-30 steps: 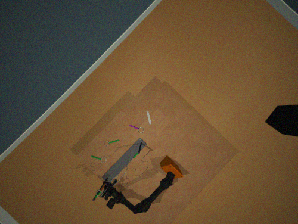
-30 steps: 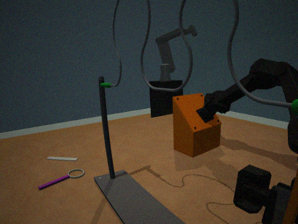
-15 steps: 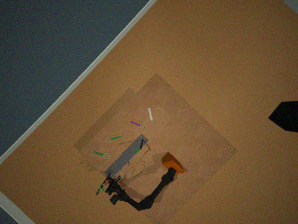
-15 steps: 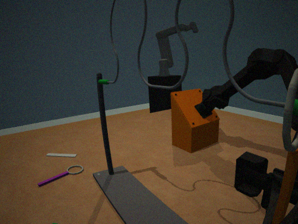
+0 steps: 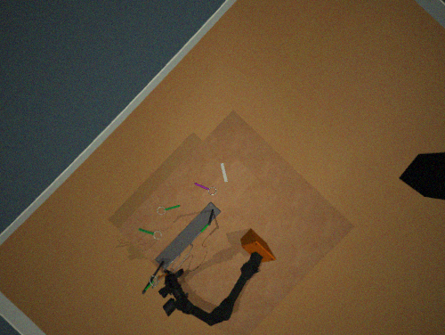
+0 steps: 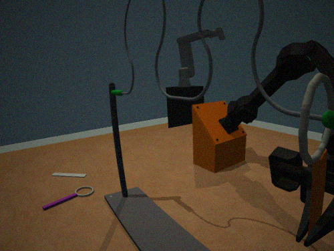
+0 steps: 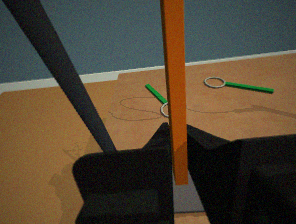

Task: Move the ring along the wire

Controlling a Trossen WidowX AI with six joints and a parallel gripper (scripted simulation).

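The white ring hangs around the green part of the wire at the near post. Its orange handle points down from it. My gripper is shut on the lower end of the handle. The thin grey wire loops high across to the other green part on the far post. Both posts stand on a grey base plate.
The arm's orange mount stands beside the plate. A purple-handled ring, a white strip and two green-handled rings lie on the floor. A black box stands by the wall.
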